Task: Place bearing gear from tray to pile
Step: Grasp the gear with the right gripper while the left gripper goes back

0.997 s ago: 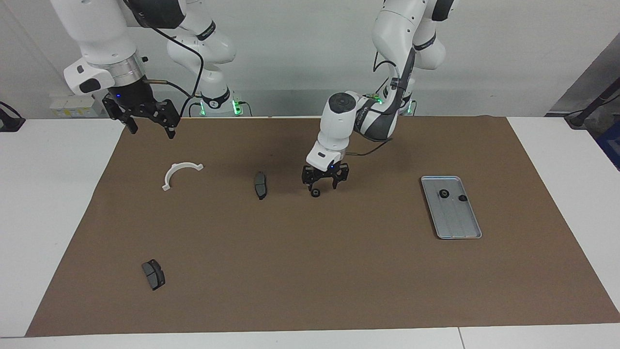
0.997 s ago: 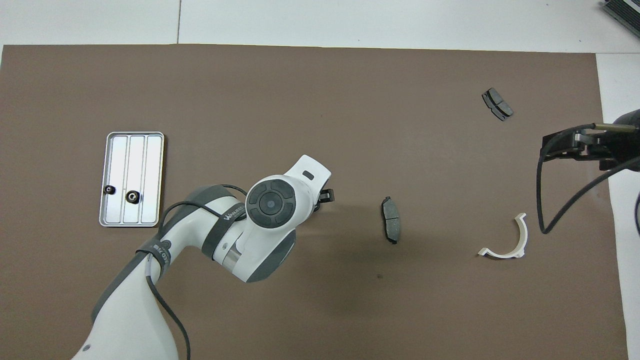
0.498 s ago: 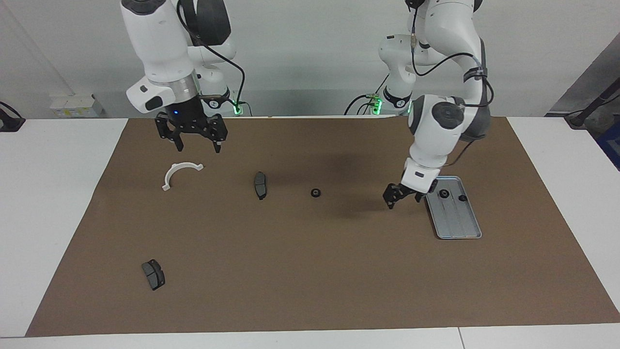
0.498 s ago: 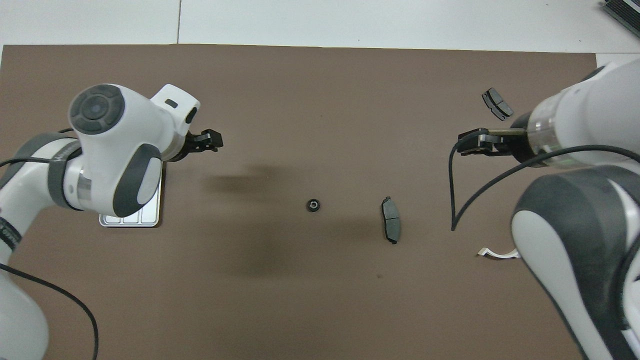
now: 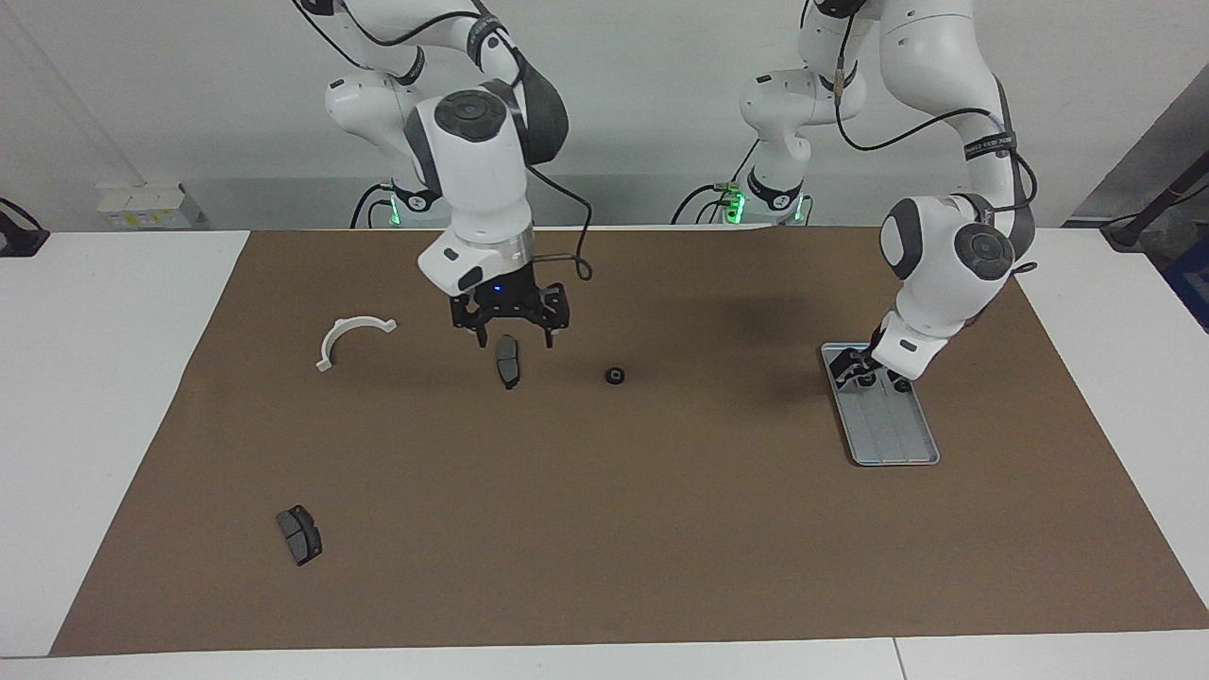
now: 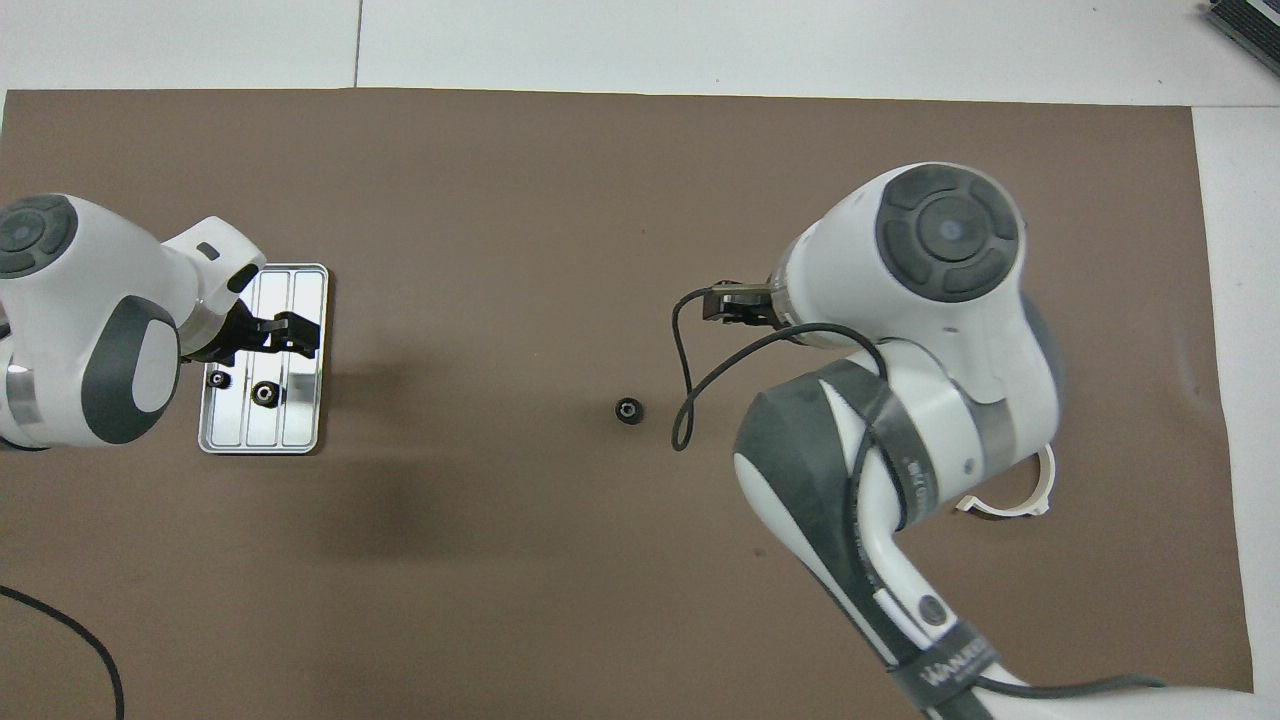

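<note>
The silver tray [image 5: 893,430] [image 6: 300,420] lies toward the left arm's end of the brown mat, with two small black bearing gears [image 6: 264,392] in its end nearer the robots. My left gripper [image 5: 855,370] [image 6: 285,335] hangs open low over that end, close above the gears and holding nothing. A third bearing gear [image 5: 615,376] [image 6: 627,410] lies alone mid-mat. The pile is scattered: a white bracket [image 5: 345,335] [image 6: 1020,500] and a dark brake pad [image 5: 508,361]. My right gripper [image 5: 513,335] [image 6: 722,305] is open high above that pad.
Another dark brake pad [image 5: 299,535] lies far from the robots toward the right arm's end; the right arm hides it in the overhead view. The brown mat [image 5: 604,529] covers most of the white table.
The left gripper left a bearing gear mid-mat and swung back over the tray. The right gripper travelled from the mat's corner past the bracket to above the brake pad.
</note>
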`<state>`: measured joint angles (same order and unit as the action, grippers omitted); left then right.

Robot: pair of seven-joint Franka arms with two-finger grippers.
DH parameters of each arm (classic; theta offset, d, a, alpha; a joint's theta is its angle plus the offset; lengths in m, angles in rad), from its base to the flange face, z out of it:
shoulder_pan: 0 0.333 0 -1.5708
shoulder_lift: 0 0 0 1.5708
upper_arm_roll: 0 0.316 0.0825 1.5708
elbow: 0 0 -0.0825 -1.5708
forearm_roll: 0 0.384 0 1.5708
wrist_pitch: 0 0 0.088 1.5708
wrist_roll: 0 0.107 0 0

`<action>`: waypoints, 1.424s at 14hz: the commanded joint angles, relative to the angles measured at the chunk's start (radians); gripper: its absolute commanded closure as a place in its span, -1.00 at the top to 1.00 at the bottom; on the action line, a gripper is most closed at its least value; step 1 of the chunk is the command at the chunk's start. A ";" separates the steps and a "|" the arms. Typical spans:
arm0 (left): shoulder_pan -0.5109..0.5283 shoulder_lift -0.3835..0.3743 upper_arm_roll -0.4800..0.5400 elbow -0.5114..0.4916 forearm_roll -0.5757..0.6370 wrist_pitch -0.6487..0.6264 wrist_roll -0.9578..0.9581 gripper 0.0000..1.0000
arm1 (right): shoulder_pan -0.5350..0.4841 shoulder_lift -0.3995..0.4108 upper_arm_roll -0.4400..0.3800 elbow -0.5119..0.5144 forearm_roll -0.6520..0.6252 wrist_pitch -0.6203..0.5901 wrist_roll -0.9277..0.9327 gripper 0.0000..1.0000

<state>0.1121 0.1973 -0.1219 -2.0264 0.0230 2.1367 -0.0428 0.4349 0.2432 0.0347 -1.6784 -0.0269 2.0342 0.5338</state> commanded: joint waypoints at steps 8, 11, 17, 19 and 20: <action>0.067 -0.079 -0.012 -0.221 0.012 0.278 -0.009 0.52 | 0.143 0.214 -0.001 -0.004 -0.044 0.198 0.120 1.00; 0.054 -0.076 -0.013 -0.222 0.012 0.278 -0.025 0.46 | 0.143 0.208 0.001 -0.047 -0.042 0.240 0.133 0.90; 0.043 -0.084 -0.013 -0.275 0.012 0.305 -0.022 0.13 | 0.186 0.189 0.001 -0.161 -0.042 0.328 0.184 0.65; 0.043 -0.085 -0.013 -0.282 0.012 0.301 -0.020 -0.30 | 0.202 0.182 -0.001 -0.172 -0.042 0.328 0.204 0.62; 0.043 -0.085 -0.012 -0.282 0.012 0.298 -0.020 -0.50 | 0.206 0.180 0.001 -0.179 -0.042 0.328 0.212 0.60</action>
<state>0.1624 0.1423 -0.1436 -2.2607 0.0227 2.4199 -0.0466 0.6328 0.4636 0.0342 -1.8038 -0.0532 2.3375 0.7042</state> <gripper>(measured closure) 0.555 0.189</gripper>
